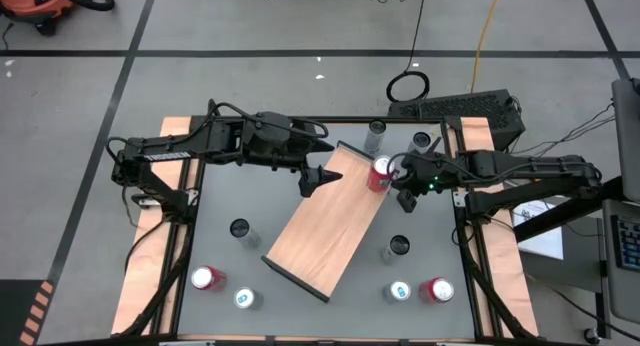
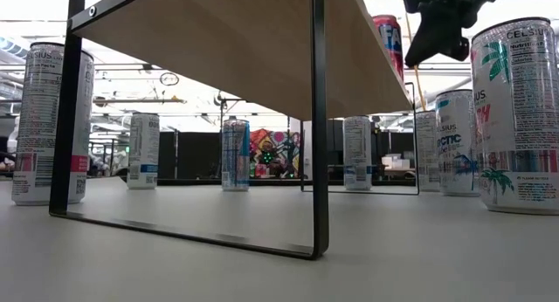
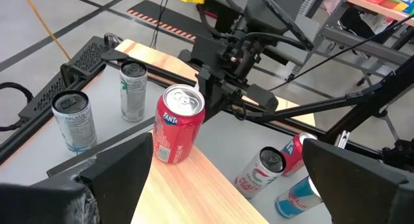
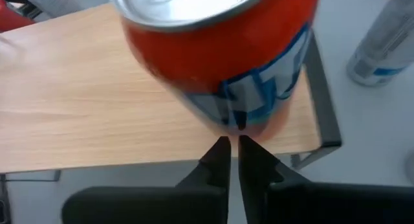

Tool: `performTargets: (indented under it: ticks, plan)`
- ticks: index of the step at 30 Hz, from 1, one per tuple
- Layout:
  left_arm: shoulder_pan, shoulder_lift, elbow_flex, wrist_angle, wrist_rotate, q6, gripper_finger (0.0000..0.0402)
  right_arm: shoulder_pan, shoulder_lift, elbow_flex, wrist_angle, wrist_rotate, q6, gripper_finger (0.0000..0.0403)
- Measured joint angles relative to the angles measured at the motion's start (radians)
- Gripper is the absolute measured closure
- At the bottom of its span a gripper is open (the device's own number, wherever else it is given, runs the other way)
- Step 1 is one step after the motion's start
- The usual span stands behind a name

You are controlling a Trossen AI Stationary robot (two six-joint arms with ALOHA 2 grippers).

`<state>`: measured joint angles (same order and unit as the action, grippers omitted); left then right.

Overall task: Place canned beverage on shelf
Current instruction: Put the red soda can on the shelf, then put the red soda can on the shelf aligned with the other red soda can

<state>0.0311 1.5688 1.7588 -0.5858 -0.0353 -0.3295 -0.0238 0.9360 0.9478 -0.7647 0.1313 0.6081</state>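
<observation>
1. The red Fanta can [image 3: 178, 132] is seen standing upright on the shelf [image 1: 325, 221], close to the far short end of the board and near its edge on the right arm's side; no gripper is clamped on it.
2. The right gripper [image 4: 233, 160] is held just beside the can at board height, its fingers pressed together on nothing, their tips nearly touching the can's wall.
3. The left gripper [image 1: 318, 179] is poised over the shelf, near the can, with its jaws spread wide and empty.
4. A topple is judged the main hazard: the can could be nudged by the closed fingertips during withdrawal and tipped off the nearby edge onto the grey table [image 1: 225, 256].
5. A second risk is judged to come from the left arm, whose wide-open fingers could clip the can if swung towards the far end of the shelf.
6. "Fanta" is read in white-and-blue lettering on the can.
7. Around the shelf, "CELSIUS" is read on a tall white can [image 2: 517, 117] standing on the table, and letters like "CNC" on a neighbouring can [image 2: 455, 143]; smaller print on the other cans cannot be made out.
</observation>
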Motion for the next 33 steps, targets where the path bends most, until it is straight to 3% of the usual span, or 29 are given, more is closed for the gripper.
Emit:
performTargets:
  ticks: [9, 17, 26, 33]
  plan:
    - [0.0, 0.0, 0.0, -0.001, 0.0, 0.003, 0.0004, 0.0, -0.019, -0.001, 0.006, -0.015, 0.066, 0.0401]
    - [-0.008, 0.0, 0.0, -0.012, 0.006, -0.005, 0.0004, 0.021, -0.034, 0.001, 0.003, -0.224, 0.15, 0.0401]
    - [-0.053, 0.0, 0.0, -0.063, 0.006, -0.006, 0.0004, 0.223, -0.026, 0.101, -0.11, -0.266, 0.33, 0.0401]
    - [-0.083, 0.0, 0.0, -0.06, 0.004, -0.029, 0.0004, 0.478, 0.027, 0.251, -0.275, -0.275, 0.475, 0.04]
